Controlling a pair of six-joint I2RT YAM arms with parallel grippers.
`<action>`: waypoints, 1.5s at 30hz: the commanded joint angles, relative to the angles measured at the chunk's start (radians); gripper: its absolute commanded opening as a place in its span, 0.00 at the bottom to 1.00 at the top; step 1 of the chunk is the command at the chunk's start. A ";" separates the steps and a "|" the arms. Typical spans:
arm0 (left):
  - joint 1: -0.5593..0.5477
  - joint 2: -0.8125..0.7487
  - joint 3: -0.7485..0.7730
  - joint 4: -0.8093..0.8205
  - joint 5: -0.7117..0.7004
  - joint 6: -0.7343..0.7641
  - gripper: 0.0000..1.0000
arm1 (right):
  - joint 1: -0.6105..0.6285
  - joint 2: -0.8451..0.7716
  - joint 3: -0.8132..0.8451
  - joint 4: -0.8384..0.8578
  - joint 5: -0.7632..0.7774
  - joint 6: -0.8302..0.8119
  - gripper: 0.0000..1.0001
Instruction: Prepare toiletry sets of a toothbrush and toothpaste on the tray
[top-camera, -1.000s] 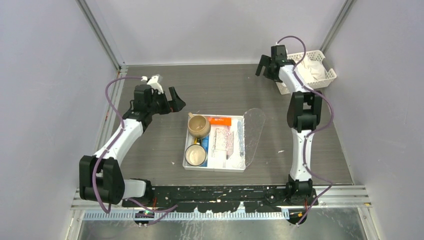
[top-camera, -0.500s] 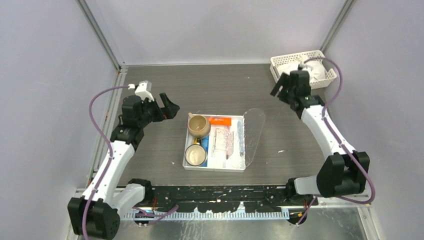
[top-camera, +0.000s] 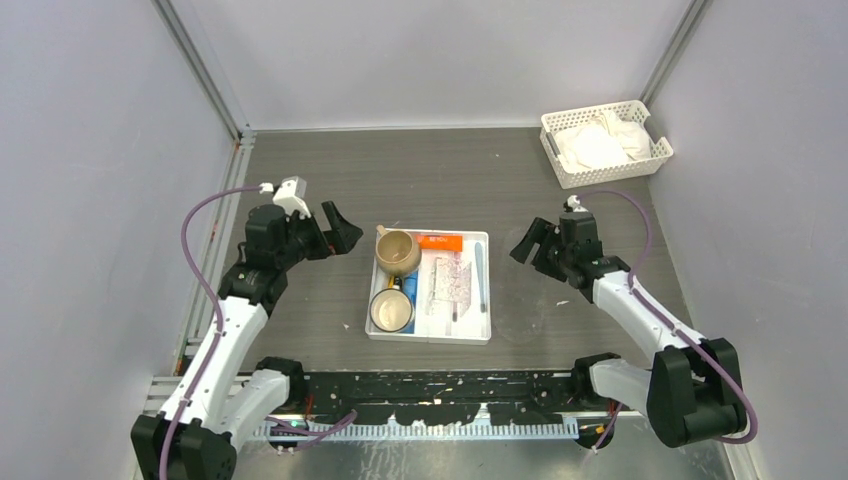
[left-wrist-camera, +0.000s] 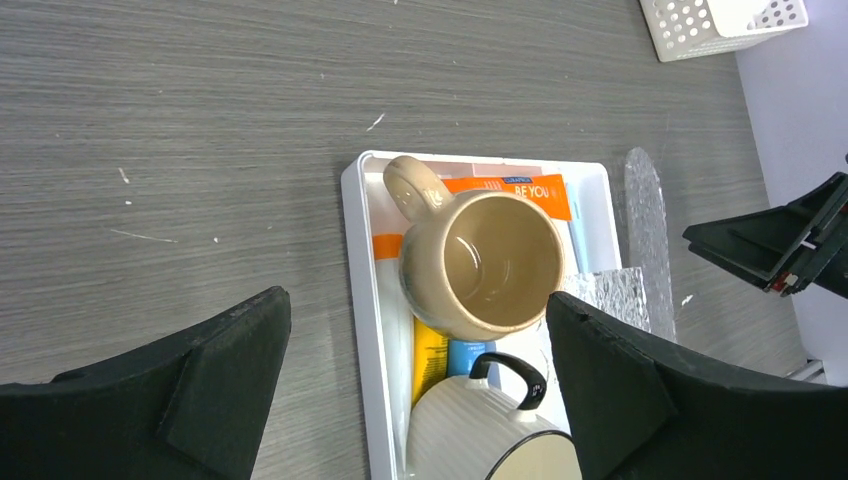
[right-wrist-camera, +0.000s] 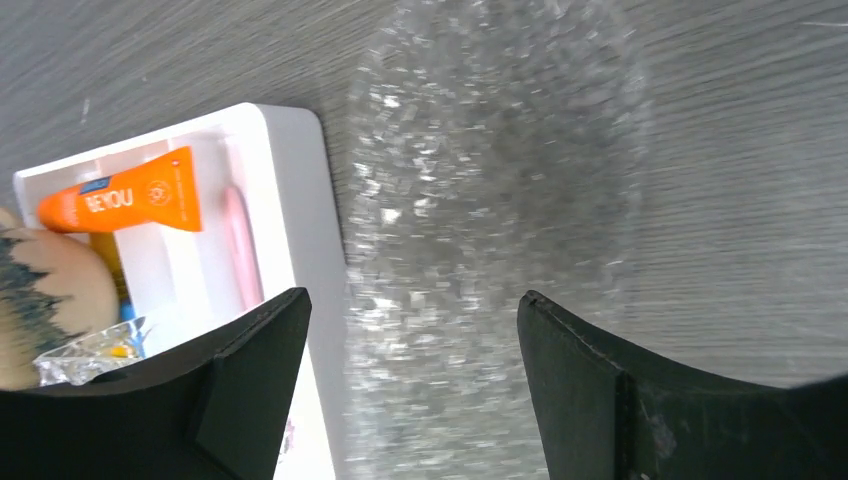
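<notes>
The right claw (top-camera: 528, 247) has swung back from the far basket (top-camera: 605, 145) and hovers above the clear tray (right-wrist-camera: 490, 230), jaws apart and empty. The clear tray now lies flat beside the white tray (top-camera: 489, 300) instead of leaning on it. The left claw (top-camera: 335, 222) is wide open and empty. The toothpaste (top-camera: 440, 241) is still in the white tray, so loading can likely begin.

The tabletop (top-camera: 420, 170) is matt grey wood-grain. The tray (right-wrist-camera: 500, 220) is clear, pebbled, glinting plastic. The white compartmented tray (left-wrist-camera: 352, 250) is smooth plastic, the beige mug (left-wrist-camera: 485, 262) glazed ceramic, the orange toothpaste (right-wrist-camera: 125, 200) glossy.
</notes>
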 joint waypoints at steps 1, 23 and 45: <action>-0.012 -0.029 0.004 -0.017 0.011 -0.013 1.00 | -0.001 -0.020 -0.035 0.138 -0.083 0.060 0.81; -0.037 -0.029 -0.033 -0.007 -0.011 -0.026 1.00 | 0.425 0.047 0.161 -0.258 0.273 0.003 0.68; -0.039 -0.082 -0.014 -0.091 -0.029 0.007 1.00 | 0.509 0.461 0.406 -0.201 0.542 0.136 0.00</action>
